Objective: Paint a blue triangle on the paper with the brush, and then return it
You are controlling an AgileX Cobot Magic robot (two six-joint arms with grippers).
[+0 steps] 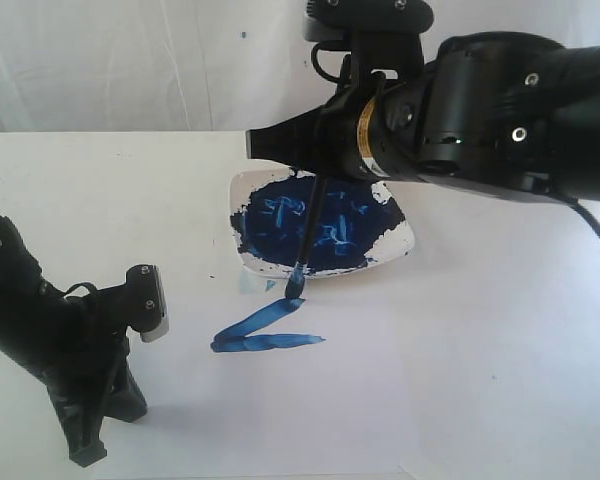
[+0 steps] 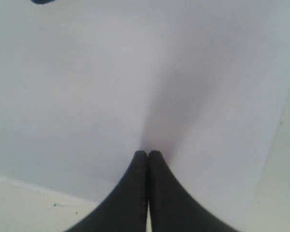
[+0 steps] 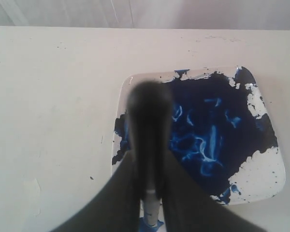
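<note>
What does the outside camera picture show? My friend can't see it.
The right hand holds the brush tip-down on the paper, painting an unfinished blue triangle just below a dish of blue paint. The shut left hand stands lower left.

L tool (image 2: 148, 154) low, jaws together, tip down; R tool (image 3: 150, 189) high, clamped on brush (image 1: 306, 238).

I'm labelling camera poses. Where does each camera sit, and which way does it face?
Exterior: off the robot, raised, slanting down on the paper, dish and brush; left arm and right arm show.
Left wrist: on the left arm, facing down past the shut left gripper onto plain paper.
Right wrist: on the right arm, looking past the right gripper, which holds the brush, onto the dish.
Shared: exterior and right wrist both show dish and brush.
</note>
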